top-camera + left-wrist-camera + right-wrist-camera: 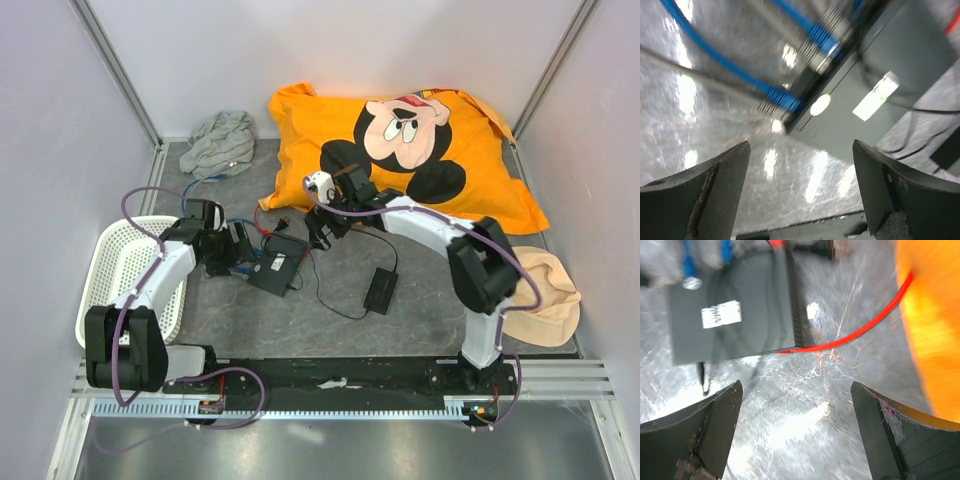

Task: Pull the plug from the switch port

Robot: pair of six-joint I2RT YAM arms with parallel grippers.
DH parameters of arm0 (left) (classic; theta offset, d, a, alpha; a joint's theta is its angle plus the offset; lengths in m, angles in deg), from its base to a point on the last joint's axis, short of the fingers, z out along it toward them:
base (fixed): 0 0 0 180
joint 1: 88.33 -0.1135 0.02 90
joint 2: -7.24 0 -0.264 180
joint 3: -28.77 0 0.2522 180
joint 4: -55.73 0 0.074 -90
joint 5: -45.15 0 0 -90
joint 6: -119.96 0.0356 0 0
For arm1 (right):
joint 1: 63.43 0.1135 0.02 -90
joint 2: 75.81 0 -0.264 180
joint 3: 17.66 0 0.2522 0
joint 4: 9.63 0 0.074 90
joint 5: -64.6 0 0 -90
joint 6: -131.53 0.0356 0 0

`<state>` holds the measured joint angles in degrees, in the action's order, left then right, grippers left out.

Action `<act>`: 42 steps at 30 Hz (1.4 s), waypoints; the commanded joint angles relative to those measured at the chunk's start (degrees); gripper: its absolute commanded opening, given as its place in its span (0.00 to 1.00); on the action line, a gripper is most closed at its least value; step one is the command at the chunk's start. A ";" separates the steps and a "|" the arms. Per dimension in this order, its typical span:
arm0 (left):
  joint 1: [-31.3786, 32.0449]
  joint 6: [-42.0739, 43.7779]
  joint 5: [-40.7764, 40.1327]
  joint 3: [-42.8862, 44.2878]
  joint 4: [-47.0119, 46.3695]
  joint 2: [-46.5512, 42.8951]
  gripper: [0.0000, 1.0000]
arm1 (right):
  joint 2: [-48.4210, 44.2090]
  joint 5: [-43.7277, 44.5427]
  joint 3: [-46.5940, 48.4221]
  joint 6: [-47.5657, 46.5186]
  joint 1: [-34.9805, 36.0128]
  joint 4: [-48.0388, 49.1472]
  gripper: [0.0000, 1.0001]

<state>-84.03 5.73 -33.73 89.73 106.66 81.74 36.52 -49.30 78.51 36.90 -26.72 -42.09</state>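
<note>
We take the task as barely begun. The switch (pixel 278 265) lies flat on the counter (pixel 420 330). In the left wrist view two blue plugs (pixel 782 98) sit seated in the sockets along its edge, and their blue cables (pixel 715 55) run away from it. No port that we can see has been emptied.

The left claw (pixel 800 200) hovers just off the switch's socket edge. Its jaws are spread wide with only bare counter between them, gripping nothing. The right claw (pixel 795 435) hangs at the opposite side of the switch, likewise spread wide and empty. A red cable (pixel 865 325) reaches the switch's corner there and runs off toward the orange pillow (pixel 935 315) beyond the switch.

Which plug is meant we cannot tell. In our judgement the whole job is left: one claw to steady the switch, the other to close on a plug and draw it straight out of its port.
</note>
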 commanded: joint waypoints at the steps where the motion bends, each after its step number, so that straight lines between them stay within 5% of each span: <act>1: -2.44 0.77 1.89 1.84 -4.91 -1.29 0.90 | -11.68 1.75 -5.84 -10.47 1.60 4.63 0.98; 6: -5.79 -0.29 1.89 1.32 -5.09 -0.50 0.89 | -20.29 11.49 -26.18 -31.21 9.86 22.09 0.98; 12: -5.79 -0.47 11.55 1.58 -5.09 0.73 0.86 | -20.93 20.19 -35.56 -41.32 16.20 40.48 0.95; 20: -5.88 -4.86 18.60 -2.02 -8.60 0.12 0.85 | -18.30 13.18 -46.46 -63.04 17.70 64.02 0.91; 28: -5.96 -3.63 17.28 -0.53 -9.04 -0.23 0.84 | -11.44 7.74 -48.31 -68.24 17.78 74.15 0.90; 42: -7.81 -4.42 16.75 -2.02 -10.10 -0.58 0.84 | 1.12 4.12 -40.67 -75.27 17.52 72.75 0.75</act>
<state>-91.18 2.49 -17.67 87.79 98.28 82.55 34.42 -42.35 34.80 -35.90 -9.26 27.94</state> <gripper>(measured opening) 0.847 0.756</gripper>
